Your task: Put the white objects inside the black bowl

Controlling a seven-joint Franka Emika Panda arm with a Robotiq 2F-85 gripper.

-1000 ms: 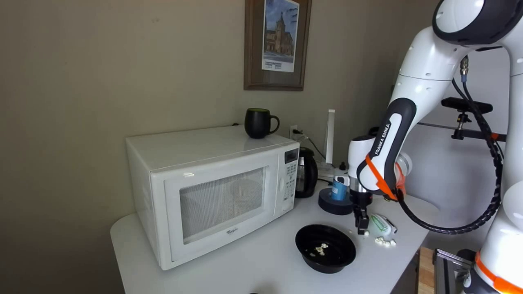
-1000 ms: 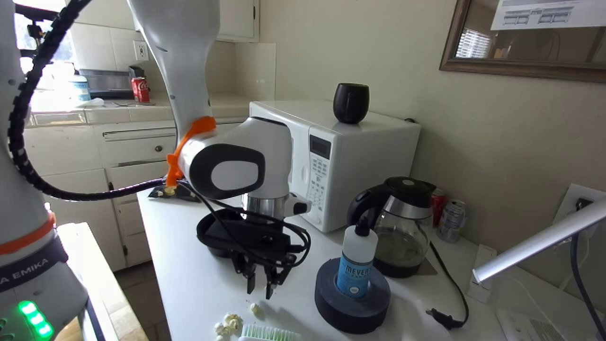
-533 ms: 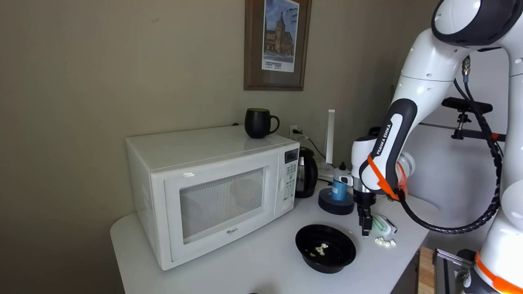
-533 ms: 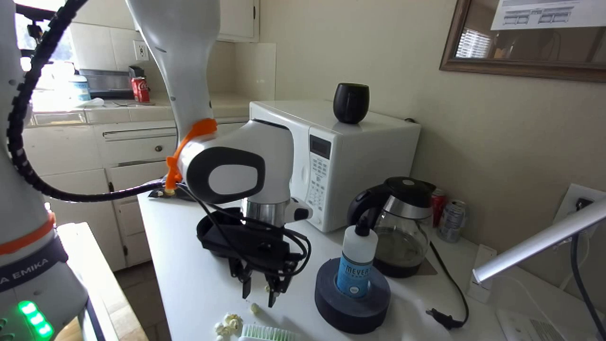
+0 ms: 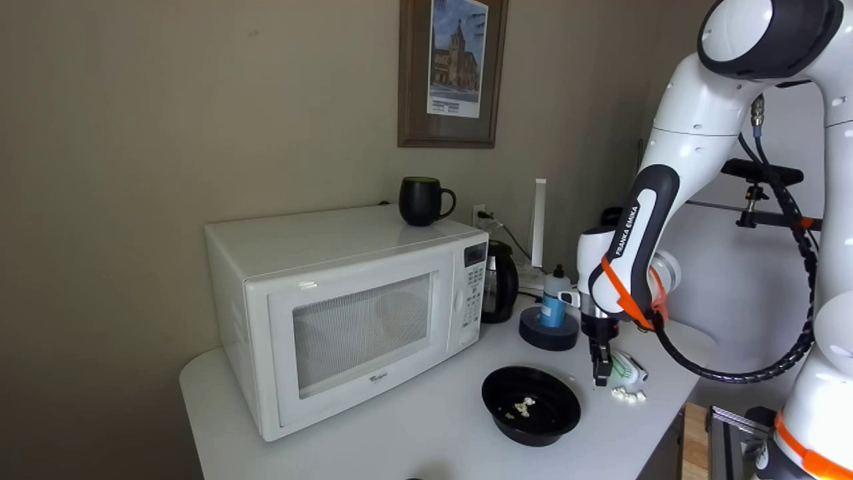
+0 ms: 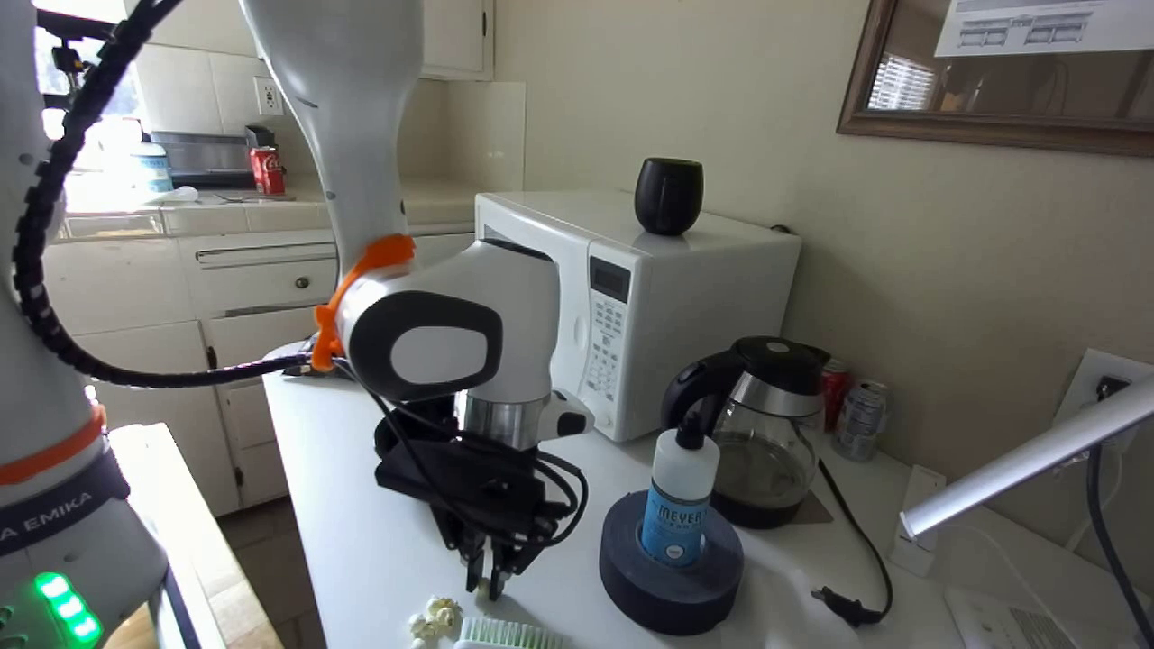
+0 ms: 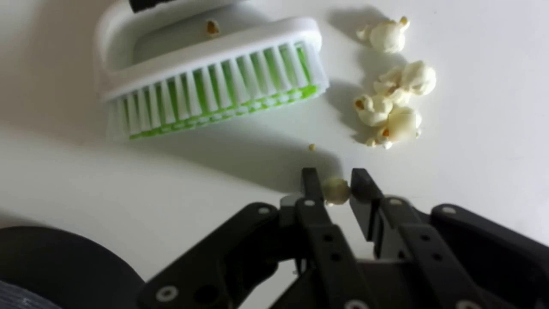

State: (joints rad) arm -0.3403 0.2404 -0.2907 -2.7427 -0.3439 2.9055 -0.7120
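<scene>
the jaws, black and angular, are closing on one rounded, knobbly popcorn piece (image 7: pixel 336 192) down at the smooth white desk (image 7: pixel 484 171). near it lies a crinkled popcorn cluster (image 7: pixel 399 98), beside a smooth-bodied brush (image 7: pixel 210 81) with straight white and green bristles. in an exterior view, puffed popcorn (image 5: pixel 524 407) sits inside the glossy, round black bowl (image 5: pixel 556 403).

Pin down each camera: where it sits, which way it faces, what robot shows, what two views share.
Exterior view: sits in front of the microwave, looking slightly down at it and the black bowl; arm and gripper at right.
Exterior view: sits on the bottle and kettle side, facing the microwave's keypad end; arm at left, gripper low.
Wrist view: mounted on the arm, looking down at the brush and popcorn; gripper at the bottom.
Both exterior views share microwave, mug, arm, gripper.
</scene>
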